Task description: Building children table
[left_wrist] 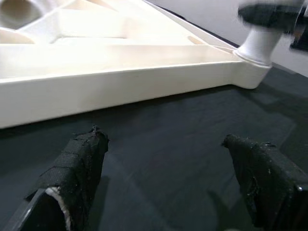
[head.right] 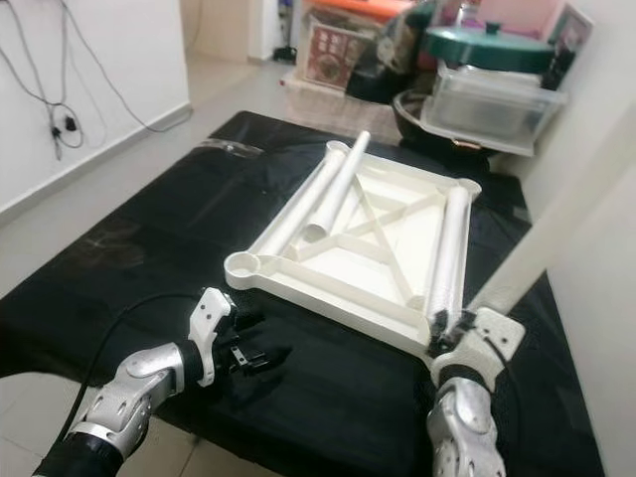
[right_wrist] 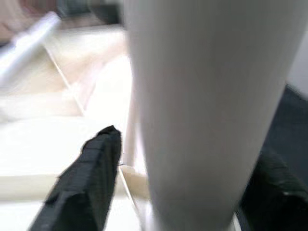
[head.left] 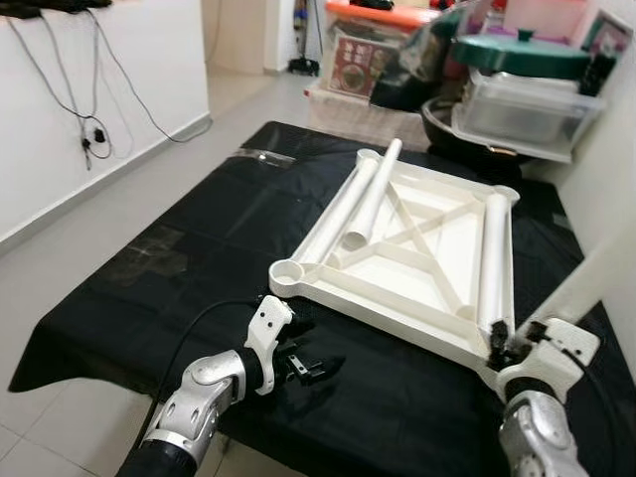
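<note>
At tabletop (head.left: 407, 248) corner, right end effector (head.left: 509, 343) is open around leg (right_wrist: 202, 110)

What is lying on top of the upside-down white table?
Three white legs lie on the tabletop: two along its left side, one along the right. What lies beneath them is hidden.

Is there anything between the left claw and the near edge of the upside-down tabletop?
Nothing visible. Only bare black cloth lies between the open left claw and the white tabletop.
</note>
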Controlling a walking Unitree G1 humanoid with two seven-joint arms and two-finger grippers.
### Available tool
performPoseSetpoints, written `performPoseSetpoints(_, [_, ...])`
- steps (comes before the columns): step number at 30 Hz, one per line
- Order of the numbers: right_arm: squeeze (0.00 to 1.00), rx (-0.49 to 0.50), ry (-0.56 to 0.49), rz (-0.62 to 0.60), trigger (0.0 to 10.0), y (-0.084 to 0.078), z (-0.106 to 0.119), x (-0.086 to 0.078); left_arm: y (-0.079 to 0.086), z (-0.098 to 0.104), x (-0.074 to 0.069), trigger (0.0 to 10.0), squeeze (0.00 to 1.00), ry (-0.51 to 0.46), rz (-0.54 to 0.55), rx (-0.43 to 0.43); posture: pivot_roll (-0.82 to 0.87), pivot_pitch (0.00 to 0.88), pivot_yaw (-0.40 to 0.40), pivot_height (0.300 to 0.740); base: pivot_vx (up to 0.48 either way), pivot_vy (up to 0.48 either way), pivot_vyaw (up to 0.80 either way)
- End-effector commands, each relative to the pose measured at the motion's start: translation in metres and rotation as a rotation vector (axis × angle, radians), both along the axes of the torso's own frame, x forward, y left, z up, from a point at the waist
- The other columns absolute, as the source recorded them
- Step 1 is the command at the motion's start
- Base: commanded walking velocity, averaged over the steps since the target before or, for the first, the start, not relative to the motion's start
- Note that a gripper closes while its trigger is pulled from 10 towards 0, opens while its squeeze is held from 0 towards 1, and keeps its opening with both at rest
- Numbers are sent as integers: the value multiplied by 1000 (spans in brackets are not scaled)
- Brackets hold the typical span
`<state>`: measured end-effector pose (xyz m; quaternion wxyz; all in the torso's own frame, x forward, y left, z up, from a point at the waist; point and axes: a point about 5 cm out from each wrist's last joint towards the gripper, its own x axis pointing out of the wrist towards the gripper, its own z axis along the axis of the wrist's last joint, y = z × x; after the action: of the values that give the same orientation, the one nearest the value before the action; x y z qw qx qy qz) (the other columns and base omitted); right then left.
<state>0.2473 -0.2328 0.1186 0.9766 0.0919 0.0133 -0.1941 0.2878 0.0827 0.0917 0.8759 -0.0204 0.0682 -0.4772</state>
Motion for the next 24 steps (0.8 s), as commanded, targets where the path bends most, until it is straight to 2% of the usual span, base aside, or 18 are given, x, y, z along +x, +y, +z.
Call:
performPoseSetpoints(1, [1000,-50,-113,115,10000,20,22,0,0,0,-1,10000,0,-4,-9,3,98,0,-111,740,0,0,0])
performPoseSetpoints(3, [1000,-58,-132,136,10000,24,25,-2,1,-1,-2,10000,0,-3,-7,4,97,0,-113,740,0,0,0])
performPoseSetpoints(7, [1000,-89,-124,234,10000,39,28,-23,5,-2,-3,10000,0,2,5,5,94,0,-115,740,0,0,0])
performPoseSetpoints(10, [1000,-95,18,382,10000,52,13,-40,4,-2,-5,10000,0,4,4,5,88,0,-112,740,0,0,0])
performPoseSetpoints(12, [1000,-103,189,479,10000,57,-6,-49,5,-3,-5,10000,0,6,4,6,79,0,-108,740,0,0,0])
performPoseSetpoints(13, [1000,-103,189,479,10000,57,-6,-49,5,-3,-5,10000,0,6,4,6,79,0,-108,740,0,0,0])
performPoseSetpoints(14, [1000,-113,261,525,10000,57,-14,-55,5,-3,-5,10000,0,7,3,7,76,0,-105,740,0,0,0])
performPoseSetpoints(15, [1000,-113,261,525,10000,57,-14,-55,5,-3,-5,10000,0,7,3,7,76,0,-105,740,0,0,0])
performPoseSetpoints(16, [1000,-131,344,537,10000,52,-22,-60,5,-3,-5,10000,0,7,3,9,75,0,-100,740,0,0,0])
performPoseSetpoints(18, [1000,-166,407,496,10000,39,-27,-62,4,-3,-4,10000,0,5,1,11,75,0,-101,740,0,0,0])
performPoseSetpoints(24, [1000,-170,391,498,10000,36,-18,-60,6,-1,-1,10000,0,1,6,14,79,0,-101,740,0,0,0])
